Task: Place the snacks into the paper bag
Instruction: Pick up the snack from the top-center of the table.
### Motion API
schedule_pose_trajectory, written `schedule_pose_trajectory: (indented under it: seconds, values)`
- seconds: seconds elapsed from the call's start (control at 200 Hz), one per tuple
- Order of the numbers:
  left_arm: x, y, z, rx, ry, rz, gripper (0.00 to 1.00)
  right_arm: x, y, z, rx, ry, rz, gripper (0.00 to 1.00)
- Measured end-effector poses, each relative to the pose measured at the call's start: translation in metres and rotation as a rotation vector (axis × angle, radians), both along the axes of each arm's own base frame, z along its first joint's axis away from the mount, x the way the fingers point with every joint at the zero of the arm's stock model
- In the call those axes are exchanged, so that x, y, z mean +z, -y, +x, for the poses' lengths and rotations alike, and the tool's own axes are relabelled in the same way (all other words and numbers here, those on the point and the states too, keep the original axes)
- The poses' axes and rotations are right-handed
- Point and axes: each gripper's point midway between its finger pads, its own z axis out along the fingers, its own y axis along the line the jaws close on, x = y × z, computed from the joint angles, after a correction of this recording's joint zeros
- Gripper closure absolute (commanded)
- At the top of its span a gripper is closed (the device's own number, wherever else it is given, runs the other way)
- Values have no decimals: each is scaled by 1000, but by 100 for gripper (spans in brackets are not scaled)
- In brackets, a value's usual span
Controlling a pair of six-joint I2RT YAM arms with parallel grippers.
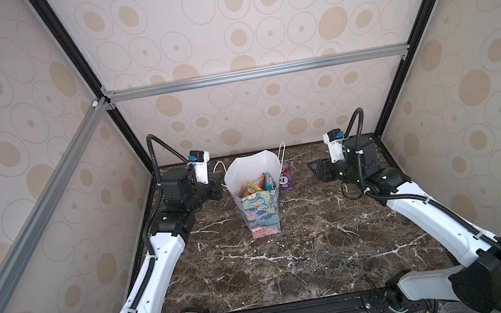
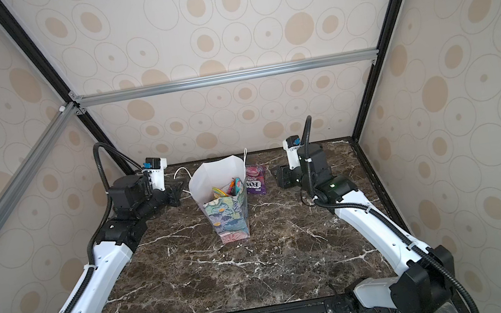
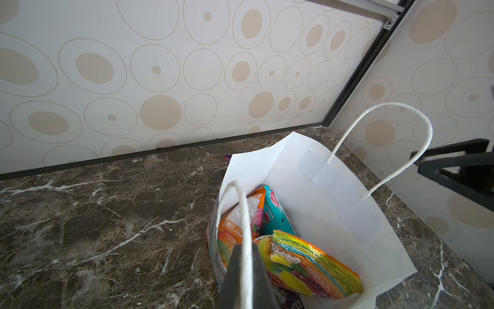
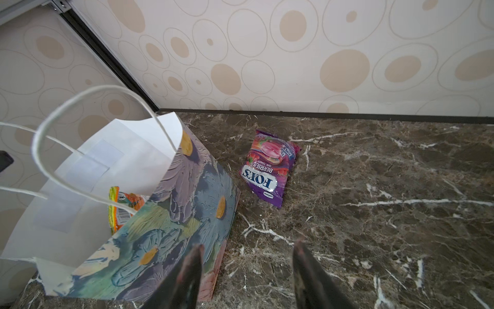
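Purple pouch is lying ahead of right gripper, jaws parted; left gripper, clamping cord handle, is holding paper bag steady.

Open floral paper bag upright, holding pouches; purple pouch beside.

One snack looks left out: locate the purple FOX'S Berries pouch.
In both top views the purple FOX'S Berries pouch lies flat on the marble table, just right of the paper bag, between it and the right pincer.
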Motion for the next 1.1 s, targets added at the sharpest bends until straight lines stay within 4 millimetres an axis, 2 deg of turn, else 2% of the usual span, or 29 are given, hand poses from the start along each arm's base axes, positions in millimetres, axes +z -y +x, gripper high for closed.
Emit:
schedule_pose_trajectory:
  seconds: [0.155,0.295,0.375,0.47,0.68,0.965,1.1]
  values:
    - [0,0,0,1,0,0,95,-39,-2,20,6,-87,0,44]
    - [0,0,0,1,0,0,95,-95,-15,33,42,-216,-20,44]
    - [0,0,0,1,0,0,95,-119,-19,38,55,-274,-28,44]
    - [0,0,0,1,0,1,95,-134,-24,46,66,-309,-30,44]
    - [0,0,0,1,0,1,95,-148,-37,73,84,-333,-23,44]
    - [0,0,0,1,0,1,95,-209,-46,100,100,-441,-27,46]
    - [0,0,0,1,0,1,95,-230,-50,111,105,-473,-19,46]
